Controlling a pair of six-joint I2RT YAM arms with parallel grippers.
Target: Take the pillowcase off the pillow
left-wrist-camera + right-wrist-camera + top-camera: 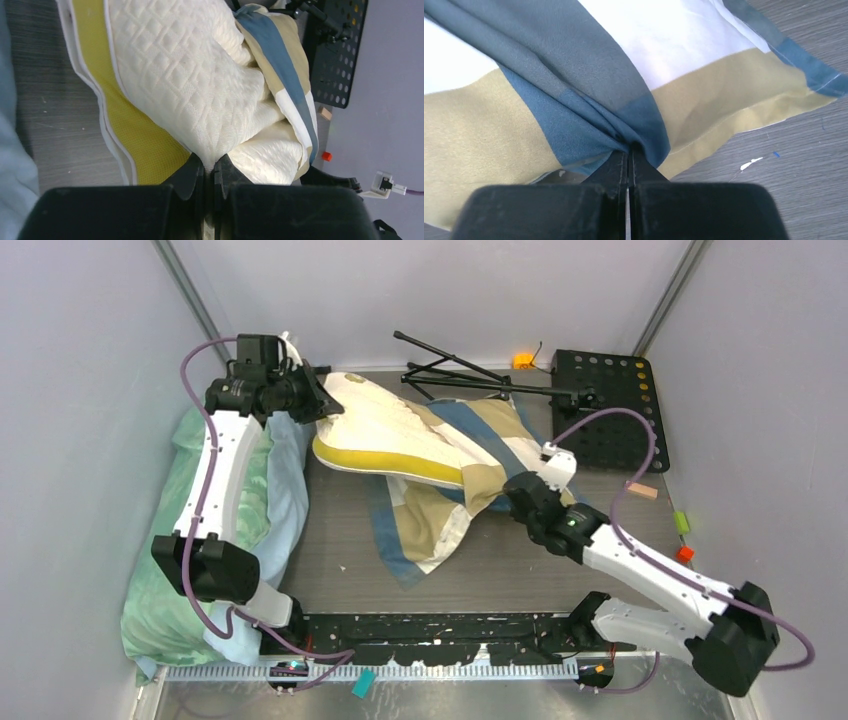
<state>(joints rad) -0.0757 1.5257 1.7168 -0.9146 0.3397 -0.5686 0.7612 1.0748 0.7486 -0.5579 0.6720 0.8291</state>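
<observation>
The pillowcase (440,520) lies in the middle of the table (340,575). It is bunched over the right end of the pillow (380,435) and spills off it toward my bases in loose folds of blue, tan and cream-white. My right gripper (629,150) is pinched tight on a narrow fold of its blue block. My left gripper (209,167) is pressed together on a tuck of the pillow's quilted cream face, at its bare left end beside the yellow-green edge. The danger, as I judge it, is how little each pinch holds. The cloth in my right jaws is thin and smooth and could slide out under a hard pull. If my left hold slips, the pillow will simply drag along with the cover instead of parting from it. The fabric wrinkled thick around the pillow's right half could also bind there. A black tripod (470,375) lies just behind, and a swinging fold might catch on it. The cover looks soft and limp, and I judge it about half off.
</observation>
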